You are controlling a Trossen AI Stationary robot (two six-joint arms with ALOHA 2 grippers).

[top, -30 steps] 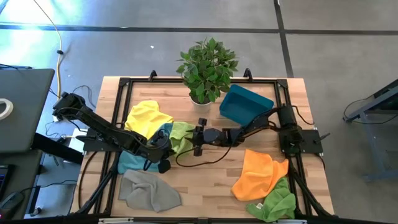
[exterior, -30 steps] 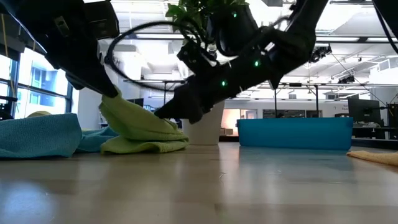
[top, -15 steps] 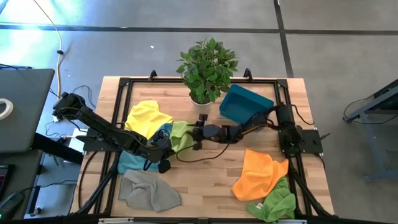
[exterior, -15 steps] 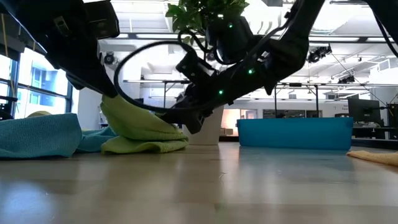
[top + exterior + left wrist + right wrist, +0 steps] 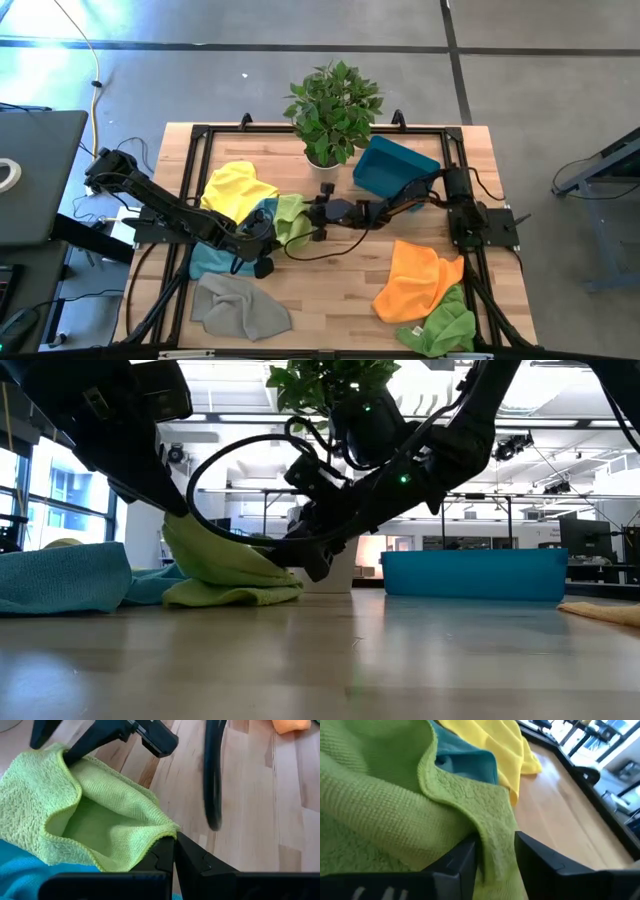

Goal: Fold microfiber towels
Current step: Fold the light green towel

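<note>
the right gripper straddles a raised fold of the green towel, jaws part open, not yet pinched. the left gripper is closed on that towel's opposite corner. the towel lies just in front of the potted plant, with bare table open on its near side.

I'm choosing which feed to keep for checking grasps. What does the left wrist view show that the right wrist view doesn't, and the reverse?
Only the left wrist view: the left claw shut on a corner of the light green towel, bare table, a black cable and a bit of the orange towel.

Only the right wrist view: the right claw straddling an edge of that green towel, jaws apart, plus the yellow towel.

Both show the green towel and the light blue towel.
</note>
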